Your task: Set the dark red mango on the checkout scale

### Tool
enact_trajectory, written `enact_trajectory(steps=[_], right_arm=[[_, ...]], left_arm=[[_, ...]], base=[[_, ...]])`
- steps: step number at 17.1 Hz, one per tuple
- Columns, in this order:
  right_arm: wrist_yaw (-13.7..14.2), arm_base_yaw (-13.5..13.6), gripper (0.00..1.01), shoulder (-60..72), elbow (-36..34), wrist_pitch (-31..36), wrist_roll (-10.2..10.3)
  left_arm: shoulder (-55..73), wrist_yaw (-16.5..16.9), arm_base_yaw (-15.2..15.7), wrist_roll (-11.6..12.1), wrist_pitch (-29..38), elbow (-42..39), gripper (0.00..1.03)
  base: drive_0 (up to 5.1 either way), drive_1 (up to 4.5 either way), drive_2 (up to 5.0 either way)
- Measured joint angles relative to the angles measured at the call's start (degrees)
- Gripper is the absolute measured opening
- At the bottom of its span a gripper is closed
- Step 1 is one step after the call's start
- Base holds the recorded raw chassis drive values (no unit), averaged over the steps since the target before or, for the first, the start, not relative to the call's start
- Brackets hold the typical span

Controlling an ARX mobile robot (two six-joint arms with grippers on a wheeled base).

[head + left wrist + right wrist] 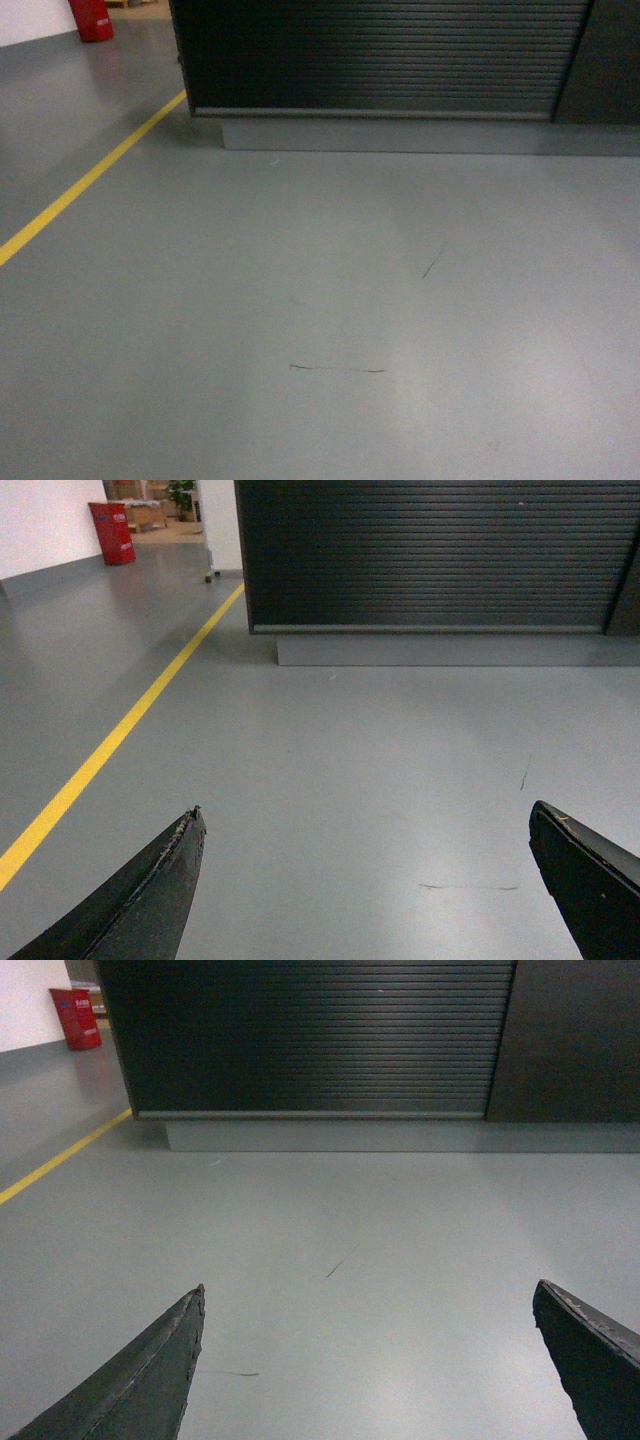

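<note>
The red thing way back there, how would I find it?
Start at the long dark counter with ribbed slats, then follow the yellow floor line away past the counter's left end. The boxy red bin stands by the white wall, the only bright red thing there.

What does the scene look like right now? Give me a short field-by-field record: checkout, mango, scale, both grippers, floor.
checkout: ribbed dark front straight ahead on a grey plinth, across open floor
dark red mango: not in any view
scale: not in any view; the countertop is out of frame
left gripper: open, nothing between the fingers
right gripper: open, nothing between the fingers
floor: grey, with a yellow line on the left
other: red container far left
</note>
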Motion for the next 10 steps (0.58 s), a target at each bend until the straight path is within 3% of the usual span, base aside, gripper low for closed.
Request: enact_trajectory(steps=[10], right_arm=[[0.0,0.0,0.98,0.0,0.0,-0.1,0.0]], left_arm=[[0.0,0.0,0.0,0.0,0.0,0.0,0.98]], base=[[-0.1,2.07,-2.2]])
